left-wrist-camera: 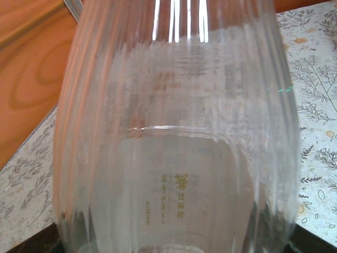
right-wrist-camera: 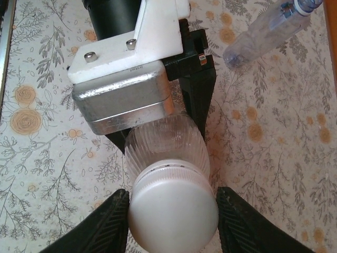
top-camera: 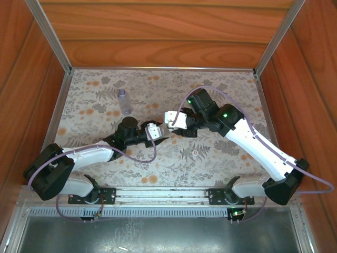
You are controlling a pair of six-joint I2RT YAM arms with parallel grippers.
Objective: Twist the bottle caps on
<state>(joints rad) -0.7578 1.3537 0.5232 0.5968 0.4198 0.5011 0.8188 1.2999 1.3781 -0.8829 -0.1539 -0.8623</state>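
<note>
A clear ribbed bottle (right-wrist-camera: 167,150) with faint yellow print (left-wrist-camera: 179,132) lies level above the table, with my left gripper (right-wrist-camera: 160,138) shut around its body. A black finger (right-wrist-camera: 199,100) of that gripper runs along the bottle's side. An opaque white bottle cap (right-wrist-camera: 174,208) sits on the bottle's neck. My right gripper (right-wrist-camera: 172,220) is closing on the cap, one finger on each side. In the top view both grippers, left (top-camera: 159,132) and right (top-camera: 168,125), meet at mid-table. The slimmer bluish bottle (top-camera: 124,101) stands apart at the back left.
The bluish bottle (right-wrist-camera: 266,31) appears at the upper right of the right wrist view, well away from the fingers. A floral cloth (top-camera: 210,158) covers the table. Wooden walls (top-camera: 158,37) and metal rails (top-camera: 60,110) close in the back and sides.
</note>
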